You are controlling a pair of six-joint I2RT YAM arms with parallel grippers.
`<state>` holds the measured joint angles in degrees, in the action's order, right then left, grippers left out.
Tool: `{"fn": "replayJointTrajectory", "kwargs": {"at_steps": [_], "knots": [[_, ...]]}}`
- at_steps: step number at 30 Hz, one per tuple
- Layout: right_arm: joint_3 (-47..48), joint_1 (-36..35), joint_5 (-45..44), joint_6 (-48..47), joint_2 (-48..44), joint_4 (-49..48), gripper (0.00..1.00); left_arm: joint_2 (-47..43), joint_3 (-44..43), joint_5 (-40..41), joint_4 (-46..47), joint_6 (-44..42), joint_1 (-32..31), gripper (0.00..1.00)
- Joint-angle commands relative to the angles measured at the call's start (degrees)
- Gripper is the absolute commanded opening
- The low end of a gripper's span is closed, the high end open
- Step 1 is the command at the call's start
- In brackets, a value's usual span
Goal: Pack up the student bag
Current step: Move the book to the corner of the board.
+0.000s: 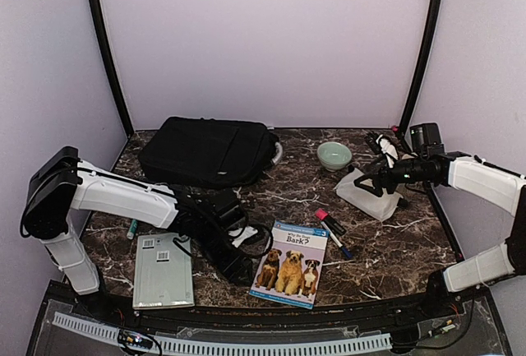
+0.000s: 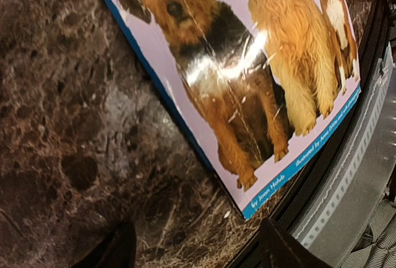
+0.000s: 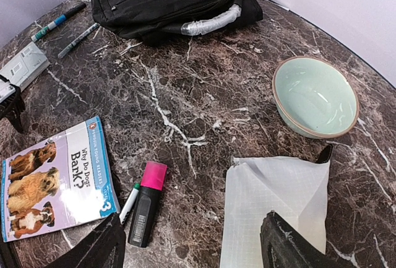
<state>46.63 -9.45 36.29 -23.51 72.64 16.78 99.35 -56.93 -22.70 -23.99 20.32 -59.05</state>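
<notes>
Student bag [image 1: 209, 150]: lies flat on the far side of the table [image 1: 386, 249], well ahead and to the left of the right gripper [image 3: 192, 249]. It is well apart from the left gripper [image 1: 244, 274], back past that arm.
Bag opening: no gap shows, so it looks zipped, though I cannot tell for sure. The grey handle [image 3: 207, 23] sticks out at the end nearer the right gripper.
Two pens [image 3: 68, 26]: just beside the bag, far ahead-left of the right gripper.
Bowl [image 3: 315, 98]: ahead and slightly right of the right gripper, apart from the bag.
White pouch [image 3: 278, 200]: directly under the right gripper, with one finger over its near edge.
Right gripper state: fingers spread wide, pinching nothing.
Pink highlighter [image 3: 147, 203]: just ahead of the right gripper, between its fingers in the wrist view, with a thin pen [image 3: 129, 203] touching it.
Dog book [image 2: 247, 95]: just ahead of the left gripper, its corner near the fingertips.
Left gripper state: fingers spread, bare table between them, holding nothing.
Flat grey item with a barcode label [image 1: 163, 270]: beside the left arm, on its outer side.
Progress: judged barely begun. Every loose item lies on the table and nothing is seen in the bag.
Left to do: open the bag if it is shut, then load the book, pens, highlighter, pouch and grey item.
</notes>
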Motion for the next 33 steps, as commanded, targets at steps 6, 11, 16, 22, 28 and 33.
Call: {"fn": "replayJointTrajectory", "kwargs": {"at_steps": [6,11,16,22,28,33], "knots": [[0.49,-0.32,1.21,0.32,0.84,-1.15,0.74,1.79,0.38,14.07,-7.36,-12.08,-7.86,0.56],[0.39,-0.33,0.84,0.37,0.84,-1.22,0.74,5.10,-1.65,21.99,-7.23,-16.03,-13.14,0.50],[0.28,-0.37,0.76,0.23,0.86,-1.35,0.75,8.22,-4.28,23.80,-5.32,-18.05,-14.90,0.48],[0.20,-0.30,0.45,0.16,0.61,-1.32,0.75,13.65,-10.05,26.58,1.39,-20.09,-14.92,0.55],[0.23,-0.33,0.46,0.57,-0.08,-1.23,0.75,19.97,-16.77,29.55,4.62,-22.89,-14.65,0.63],[0.15,-0.31,0.45,0.68,-0.28,-1.31,0.75,18.88,-15.33,28.13,5.02,-24.19,-14.22,0.65]]}}
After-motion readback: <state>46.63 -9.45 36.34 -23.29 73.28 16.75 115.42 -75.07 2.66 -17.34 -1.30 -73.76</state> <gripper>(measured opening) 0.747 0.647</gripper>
